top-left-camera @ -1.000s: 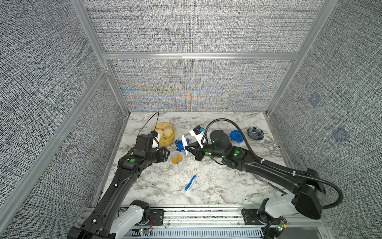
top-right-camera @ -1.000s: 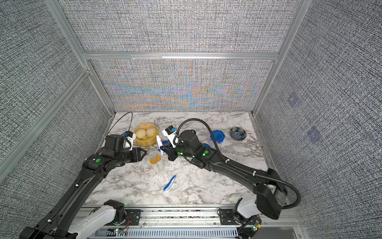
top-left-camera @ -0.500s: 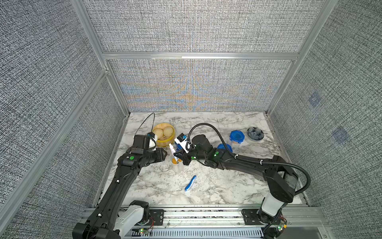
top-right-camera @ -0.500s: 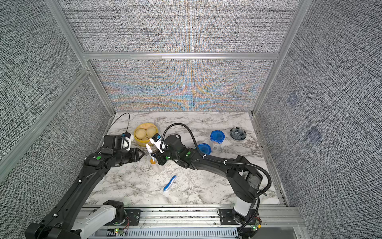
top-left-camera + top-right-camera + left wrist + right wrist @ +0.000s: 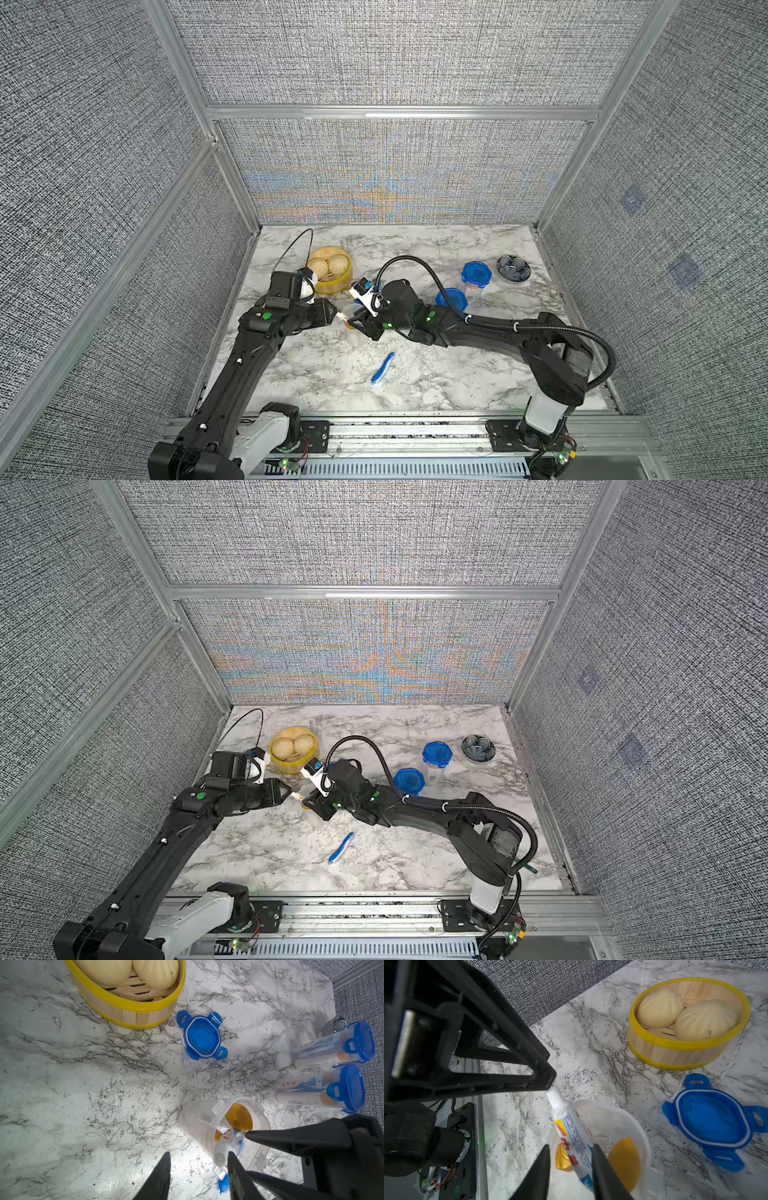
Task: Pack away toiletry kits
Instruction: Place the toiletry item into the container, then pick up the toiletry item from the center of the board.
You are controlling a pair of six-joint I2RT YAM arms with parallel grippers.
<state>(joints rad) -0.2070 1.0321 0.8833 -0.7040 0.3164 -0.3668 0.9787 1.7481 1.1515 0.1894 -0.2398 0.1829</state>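
White toothpaste tube (image 5: 571, 1132) between right jaws

— What have you got?
— My right gripper (image 5: 571, 1147) stands with jaws apart around the slanted toothpaste tube (image 5: 566, 1124), whose lower end sits in the open jar (image 5: 629, 1113) among the orange caps (image 5: 625, 1159). A blue lid (image 5: 708, 1126) lies beside the jar.
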